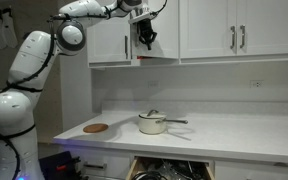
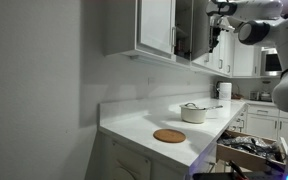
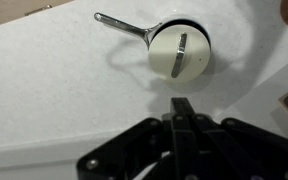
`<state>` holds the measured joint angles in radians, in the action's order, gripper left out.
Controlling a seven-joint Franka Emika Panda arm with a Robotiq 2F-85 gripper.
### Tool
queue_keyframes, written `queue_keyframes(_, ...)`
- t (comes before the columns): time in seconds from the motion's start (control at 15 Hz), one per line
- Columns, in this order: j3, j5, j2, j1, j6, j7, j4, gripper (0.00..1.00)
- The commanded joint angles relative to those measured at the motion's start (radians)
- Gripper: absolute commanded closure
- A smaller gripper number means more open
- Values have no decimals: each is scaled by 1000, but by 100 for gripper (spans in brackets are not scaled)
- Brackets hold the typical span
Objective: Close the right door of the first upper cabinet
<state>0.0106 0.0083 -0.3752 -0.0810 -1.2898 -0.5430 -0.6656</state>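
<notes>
The first upper cabinet [image 1: 109, 35] is white with two doors. Its right door [image 1: 162, 28] stands partly open. In an exterior view a dark gap [image 2: 184, 30] shows the inside, between the left door [image 2: 154, 25] and the right door [image 2: 201, 40]. My gripper [image 1: 144, 38] is held high at the right door's handle-side edge; it also shows in an exterior view [image 2: 217, 25]. I cannot tell whether it touches the door. In the wrist view the fingers [image 3: 182, 105] are pressed together with nothing between them, pointing down over the counter.
A white lidded saucepan [image 1: 152, 123] [image 2: 193, 112] [image 3: 179, 52] and a round wooden trivet [image 1: 95, 128] [image 2: 169, 135] sit on the white countertop [image 1: 234, 135]. A drawer [image 1: 169, 170] [image 2: 246, 150] below stands open. A wider two-handled cabinet [image 1: 239, 28] adjoins.
</notes>
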Motion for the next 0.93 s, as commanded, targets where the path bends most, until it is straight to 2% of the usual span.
queue_keyframes(0.0, 5, 0, 9, 7, 53, -8, 19, 100)
queue_keyframes(0.4, 6, 5, 16, 3, 56, -16, 15, 100)
queue_keyframes(0.47, 5, 4, 14, 4, 57, -9, 16, 74)
queue_keyframes(0.53, 5, 2, 14, 5, 57, -9, 15, 73)
queue_keyframes(0.87, 4, 11, 21, -7, 57, -14, 6, 39)
